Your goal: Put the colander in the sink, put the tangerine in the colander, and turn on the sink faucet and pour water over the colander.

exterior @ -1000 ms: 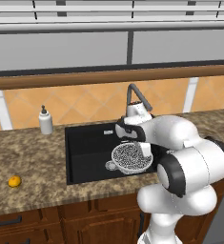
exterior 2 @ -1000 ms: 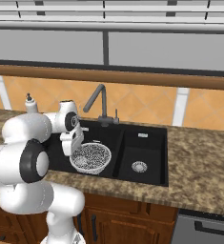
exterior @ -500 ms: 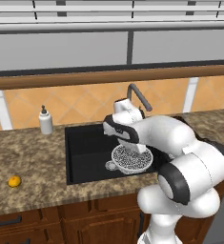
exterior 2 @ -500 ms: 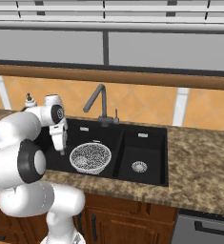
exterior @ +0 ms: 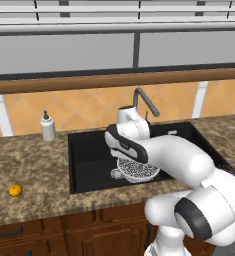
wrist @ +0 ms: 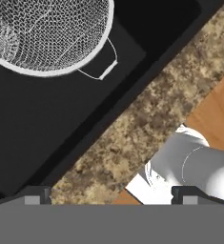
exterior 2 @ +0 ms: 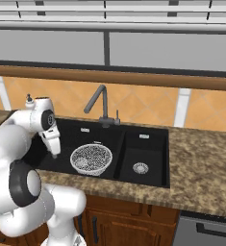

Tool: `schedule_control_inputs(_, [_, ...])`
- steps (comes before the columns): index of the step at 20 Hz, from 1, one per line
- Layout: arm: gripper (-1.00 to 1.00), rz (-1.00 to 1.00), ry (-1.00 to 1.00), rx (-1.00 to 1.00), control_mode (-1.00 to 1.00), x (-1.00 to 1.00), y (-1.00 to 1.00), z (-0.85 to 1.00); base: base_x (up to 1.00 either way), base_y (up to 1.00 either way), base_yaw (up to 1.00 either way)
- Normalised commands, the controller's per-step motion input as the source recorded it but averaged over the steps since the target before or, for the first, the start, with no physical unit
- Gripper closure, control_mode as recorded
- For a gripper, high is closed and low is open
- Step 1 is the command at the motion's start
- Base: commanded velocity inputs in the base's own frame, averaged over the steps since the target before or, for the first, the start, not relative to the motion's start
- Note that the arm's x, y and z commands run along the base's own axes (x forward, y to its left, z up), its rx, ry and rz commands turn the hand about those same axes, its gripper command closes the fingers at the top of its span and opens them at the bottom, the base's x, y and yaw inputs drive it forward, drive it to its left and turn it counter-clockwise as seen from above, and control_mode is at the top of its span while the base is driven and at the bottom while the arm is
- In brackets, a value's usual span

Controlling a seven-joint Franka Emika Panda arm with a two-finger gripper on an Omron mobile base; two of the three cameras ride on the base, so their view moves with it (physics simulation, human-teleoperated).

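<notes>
Down in the wide basin of the black rectangular sink (exterior 2: 148, 139), the round speckled mesh colander (exterior 2: 91, 159) now sits released; my gripper (exterior 2: 53, 153), empty and spread wide, has shifted a little left, still over the basin beside the colander.

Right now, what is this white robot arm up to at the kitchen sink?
The arm has the colander sitting in the wide basin of the black sink, and nothing is in it yet. Its claw hangs over the left part of that basin, apart from the colander and holding nothing; its two tips stand wide apart in the hand view. The tangerine lies on the granite counter left of the sink. No water runs from the faucet.
</notes>
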Motion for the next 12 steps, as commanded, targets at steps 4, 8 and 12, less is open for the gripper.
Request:
schedule_control_inputs(4, [-1.0,0.38,-0.02,0.19,-1.0,-0.11,0.34,0.28,0.0,0.0,0.0])
schedule_control_inputs(8, [-1.0,0.35,0.0,0.16,-1.0,0.0,0.41,0.22,0.0,0.0,0.0])
schedule_control_inputs(12, [-1.0,0.3,0.0,0.1,-1.0,0.01,0.57,0.08,0.0,0.0,0.0])
